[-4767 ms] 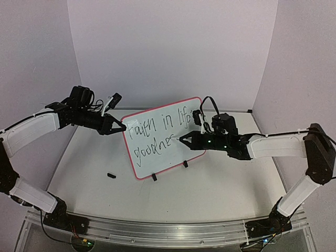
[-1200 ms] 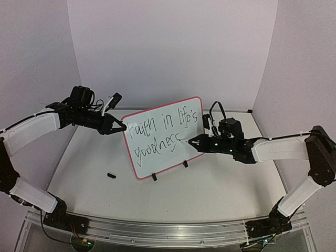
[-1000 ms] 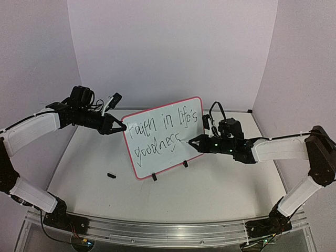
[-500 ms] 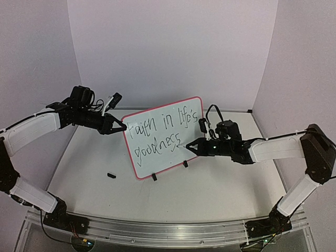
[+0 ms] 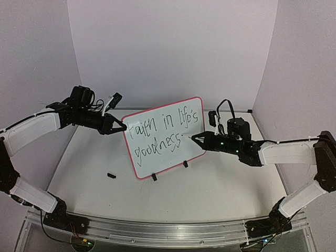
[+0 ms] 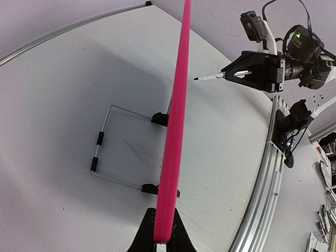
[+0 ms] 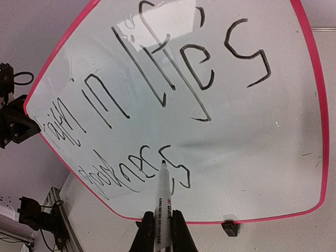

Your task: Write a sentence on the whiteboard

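Note:
The whiteboard (image 5: 173, 155), white with a pink-red frame, stands tilted on two black clip feet mid-table and reads "faith in life's goodness". My left gripper (image 5: 124, 127) is shut on the board's upper left edge; in the left wrist view the pink edge (image 6: 175, 121) runs up from between my fingers. My right gripper (image 5: 195, 138) is shut on a white marker (image 7: 164, 205). The marker's black tip is close to the last "s" on the board (image 7: 294, 173), a little off its surface in the left wrist view (image 6: 209, 77).
A small black marker cap (image 5: 111, 175) lies on the table left of the board. A wire stand (image 6: 113, 144) props the board from behind. Purple walls close in the back and sides. A metal rail (image 5: 157, 231) runs along the near edge.
The second line grew from "goodne" to "goodness". My right gripper with the marker moved right along that line, dipped left, then drew back right. My left gripper has not moved.

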### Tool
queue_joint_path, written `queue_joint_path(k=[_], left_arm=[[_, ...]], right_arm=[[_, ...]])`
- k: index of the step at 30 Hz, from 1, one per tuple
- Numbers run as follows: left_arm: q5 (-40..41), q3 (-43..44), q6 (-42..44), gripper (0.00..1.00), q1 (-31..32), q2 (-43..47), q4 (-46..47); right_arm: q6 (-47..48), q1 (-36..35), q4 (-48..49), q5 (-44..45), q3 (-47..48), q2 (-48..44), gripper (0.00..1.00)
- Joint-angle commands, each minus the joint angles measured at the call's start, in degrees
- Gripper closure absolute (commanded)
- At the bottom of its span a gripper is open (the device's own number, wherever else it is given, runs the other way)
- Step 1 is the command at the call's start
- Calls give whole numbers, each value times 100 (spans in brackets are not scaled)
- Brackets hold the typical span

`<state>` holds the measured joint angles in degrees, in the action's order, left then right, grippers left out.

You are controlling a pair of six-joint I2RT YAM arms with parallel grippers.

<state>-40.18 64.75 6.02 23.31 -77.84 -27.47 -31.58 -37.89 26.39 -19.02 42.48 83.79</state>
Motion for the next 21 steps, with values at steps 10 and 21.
queue_joint_path(k=[10, 21], left_arm=[[342, -74, 177, 100, 42, -188, -292], [344, -72, 172, 100, 42, -177, -304]], right_arm=[[51, 28, -134, 428, 27, 356, 100], [85, 30, -134, 469, 127, 496, 100]])
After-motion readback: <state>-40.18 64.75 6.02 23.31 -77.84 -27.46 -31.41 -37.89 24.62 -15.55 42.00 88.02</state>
